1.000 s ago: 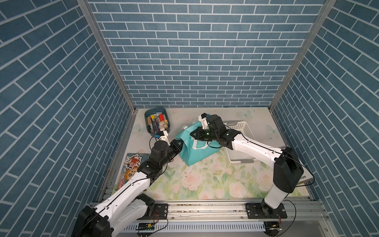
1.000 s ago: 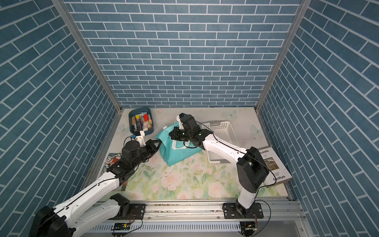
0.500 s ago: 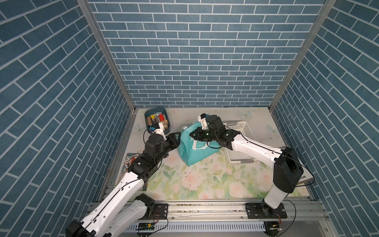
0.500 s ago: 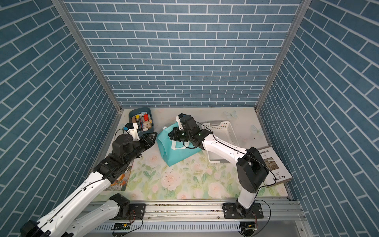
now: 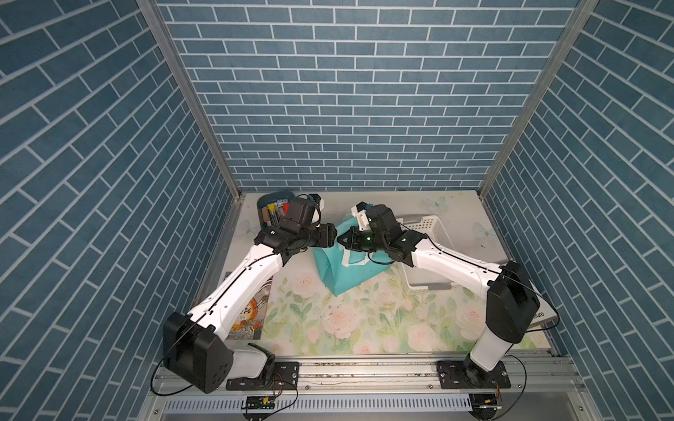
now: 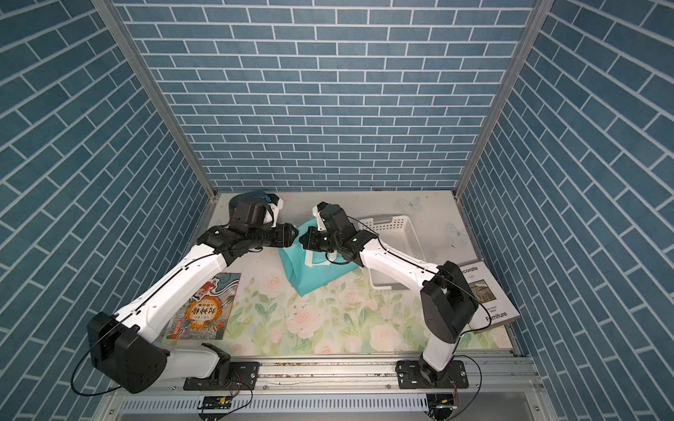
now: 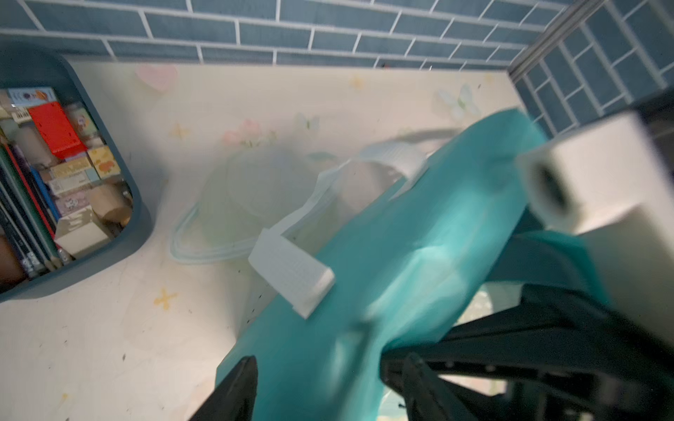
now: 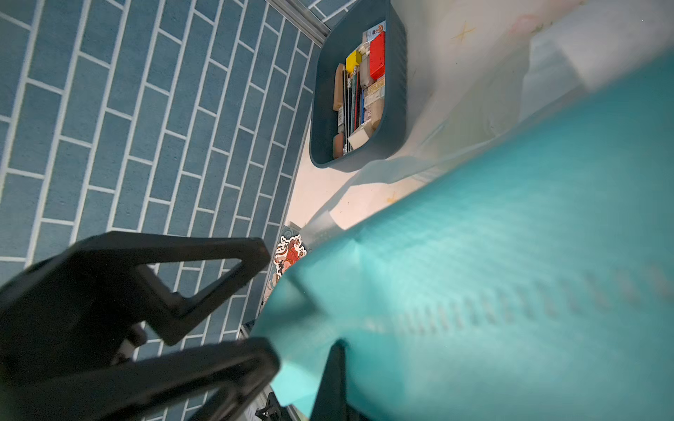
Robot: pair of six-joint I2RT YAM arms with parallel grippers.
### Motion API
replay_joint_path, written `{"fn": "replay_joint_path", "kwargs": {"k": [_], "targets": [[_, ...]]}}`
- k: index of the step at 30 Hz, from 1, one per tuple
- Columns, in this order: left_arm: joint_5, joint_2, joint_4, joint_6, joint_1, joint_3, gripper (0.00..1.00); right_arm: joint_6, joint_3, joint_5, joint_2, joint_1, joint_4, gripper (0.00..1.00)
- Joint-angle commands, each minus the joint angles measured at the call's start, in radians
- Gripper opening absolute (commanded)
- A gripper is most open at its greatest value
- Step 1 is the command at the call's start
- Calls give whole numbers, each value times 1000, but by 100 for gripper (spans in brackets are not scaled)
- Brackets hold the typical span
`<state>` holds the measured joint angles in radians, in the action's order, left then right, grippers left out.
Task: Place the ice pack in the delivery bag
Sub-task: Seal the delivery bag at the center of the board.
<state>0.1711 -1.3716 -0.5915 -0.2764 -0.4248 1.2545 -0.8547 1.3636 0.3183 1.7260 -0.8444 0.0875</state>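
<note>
The teal delivery bag (image 5: 343, 273) (image 6: 310, 273) stands in the middle of the floral mat. My right gripper (image 5: 342, 242) (image 8: 333, 364) is shut on its upper rim, with teal fabric (image 8: 510, 255) pinched. Facing it, my left gripper (image 5: 332, 235) (image 7: 328, 382) stands open against the bag's teal wall (image 7: 401, 255). The bag's white strap handle (image 7: 291, 269) hangs on that side. The ice pack (image 7: 233, 215), a pale translucent pouch with a light-blue seam, lies flat on the table between the bag and the bin. It is hidden in both top views.
A dark-blue bin (image 5: 271, 211) (image 7: 138, 204) of small colourful items sits at the back left. A white perforated basket (image 5: 434, 233) stands right of the bag under my right arm. Books lie at the left (image 6: 204, 310) and right (image 6: 485, 295) edges.
My left gripper has opened, letting go of the bag's left side, and has risen and moved farther back to the bag's top edge. The right gripper keeps its hold.
</note>
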Motion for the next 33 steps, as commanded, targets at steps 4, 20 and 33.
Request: {"fn": "replay_joint_path", "kwargs": {"k": [4, 20, 33], "targets": [[136, 33, -84, 142, 54, 12, 67, 46, -14, 10, 12, -8, 28, 0], [218, -65, -109, 207, 64, 15, 40, 53, -11, 11, 11, -8, 22, 0], [258, -65, -92, 207, 64, -11, 0, 75, -12, 10, 3, -9, 4, 0]]}}
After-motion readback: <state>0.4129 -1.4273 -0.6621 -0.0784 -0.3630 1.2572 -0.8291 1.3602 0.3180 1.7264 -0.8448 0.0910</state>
